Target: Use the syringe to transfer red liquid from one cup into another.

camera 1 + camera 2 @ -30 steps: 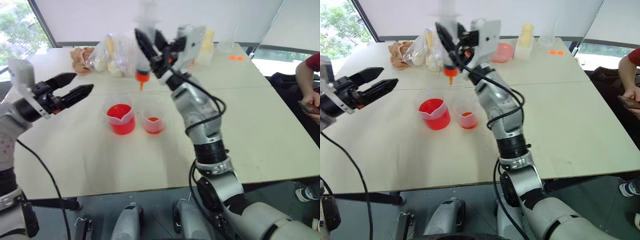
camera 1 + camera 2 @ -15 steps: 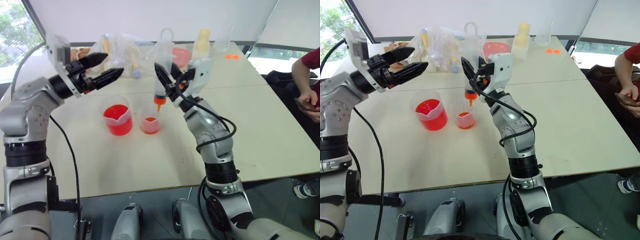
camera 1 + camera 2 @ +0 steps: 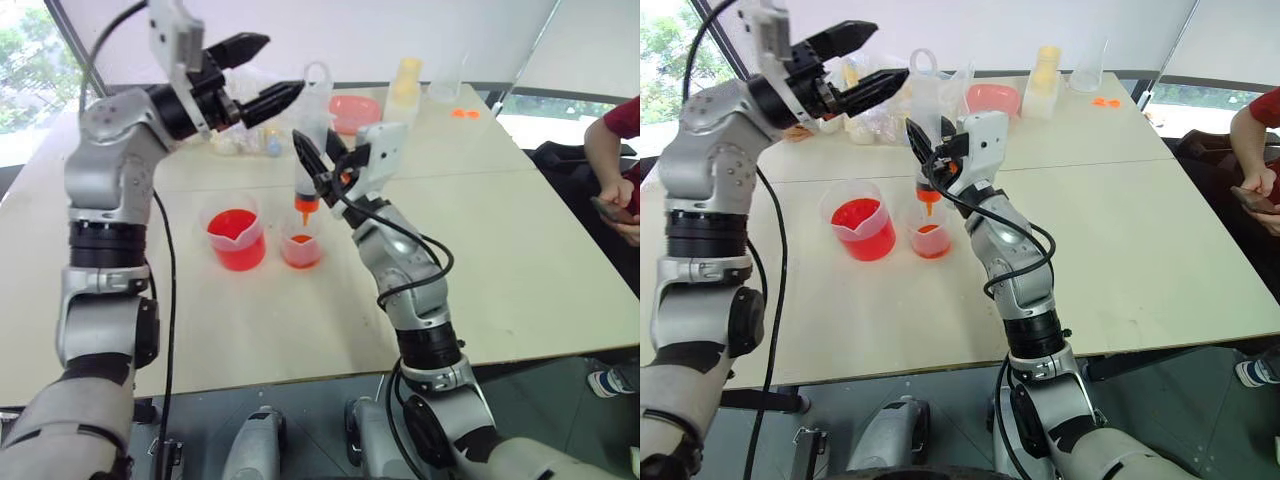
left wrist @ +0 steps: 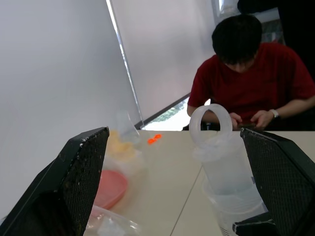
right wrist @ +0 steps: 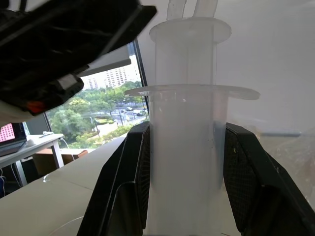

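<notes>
Above the smaller cup (image 3: 929,228) on the table (image 3: 1120,230), I find the right gripper (image 3: 318,163) clamped on the barrel of the syringe (image 3: 309,150), which stands upright with its orange tip just over that cup's mouth and its ring-topped plunger raised. To its left, the spouted beaker (image 3: 861,222) stands just beside the smaller cup, red liquid (image 3: 862,220) showing in both. I note the left gripper (image 3: 872,64) held high with its fingers spread wide and empty, near the plunger ring but not touching it.
</notes>
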{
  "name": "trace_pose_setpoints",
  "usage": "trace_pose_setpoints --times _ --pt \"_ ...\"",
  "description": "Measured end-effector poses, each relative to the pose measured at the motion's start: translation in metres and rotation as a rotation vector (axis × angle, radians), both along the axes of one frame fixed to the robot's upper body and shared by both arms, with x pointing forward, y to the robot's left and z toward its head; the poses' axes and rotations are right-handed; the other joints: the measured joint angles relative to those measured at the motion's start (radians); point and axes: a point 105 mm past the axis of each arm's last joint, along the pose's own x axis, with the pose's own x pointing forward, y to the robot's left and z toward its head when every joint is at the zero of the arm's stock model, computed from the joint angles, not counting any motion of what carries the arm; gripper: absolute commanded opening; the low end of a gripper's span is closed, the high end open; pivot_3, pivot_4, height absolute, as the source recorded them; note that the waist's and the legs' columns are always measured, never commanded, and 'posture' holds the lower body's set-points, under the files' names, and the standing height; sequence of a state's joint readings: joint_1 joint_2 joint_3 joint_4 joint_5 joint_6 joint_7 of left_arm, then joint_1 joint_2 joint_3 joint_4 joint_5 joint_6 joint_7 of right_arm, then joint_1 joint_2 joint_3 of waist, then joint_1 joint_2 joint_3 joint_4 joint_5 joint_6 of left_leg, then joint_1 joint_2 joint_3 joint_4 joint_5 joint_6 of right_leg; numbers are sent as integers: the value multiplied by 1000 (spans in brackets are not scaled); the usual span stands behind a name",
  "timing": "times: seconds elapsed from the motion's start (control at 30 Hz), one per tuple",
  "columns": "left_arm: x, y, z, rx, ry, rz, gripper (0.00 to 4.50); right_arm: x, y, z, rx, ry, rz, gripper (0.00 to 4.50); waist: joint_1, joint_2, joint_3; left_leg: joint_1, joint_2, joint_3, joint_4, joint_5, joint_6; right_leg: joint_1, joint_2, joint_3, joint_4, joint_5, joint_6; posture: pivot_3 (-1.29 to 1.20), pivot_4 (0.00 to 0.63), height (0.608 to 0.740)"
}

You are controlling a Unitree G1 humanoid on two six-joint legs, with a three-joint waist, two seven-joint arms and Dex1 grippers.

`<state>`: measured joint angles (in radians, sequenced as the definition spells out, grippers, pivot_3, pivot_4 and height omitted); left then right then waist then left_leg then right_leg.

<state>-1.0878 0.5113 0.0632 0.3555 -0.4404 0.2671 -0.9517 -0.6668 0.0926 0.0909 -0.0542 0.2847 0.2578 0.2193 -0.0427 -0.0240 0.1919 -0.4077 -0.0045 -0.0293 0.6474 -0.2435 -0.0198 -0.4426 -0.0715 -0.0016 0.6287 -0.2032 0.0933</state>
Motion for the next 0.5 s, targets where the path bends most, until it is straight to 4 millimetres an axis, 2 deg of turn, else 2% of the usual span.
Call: trace_pose_setpoints --times 0.27,0.5 --pt "12 -8 6 3 -43 25 4485 1 0 -8 -22 4 -18 1521 1 0 0 0 0 0 0 0 0 0 0 0 0 0 0 0 150 740" --pt "20 -3 2 42 -63 74 4485 2 -1 -13 -36 14 -31 1521 1 0 0 0 0 0 0 0 0 0 0 0 0 0 0 0 150 740"
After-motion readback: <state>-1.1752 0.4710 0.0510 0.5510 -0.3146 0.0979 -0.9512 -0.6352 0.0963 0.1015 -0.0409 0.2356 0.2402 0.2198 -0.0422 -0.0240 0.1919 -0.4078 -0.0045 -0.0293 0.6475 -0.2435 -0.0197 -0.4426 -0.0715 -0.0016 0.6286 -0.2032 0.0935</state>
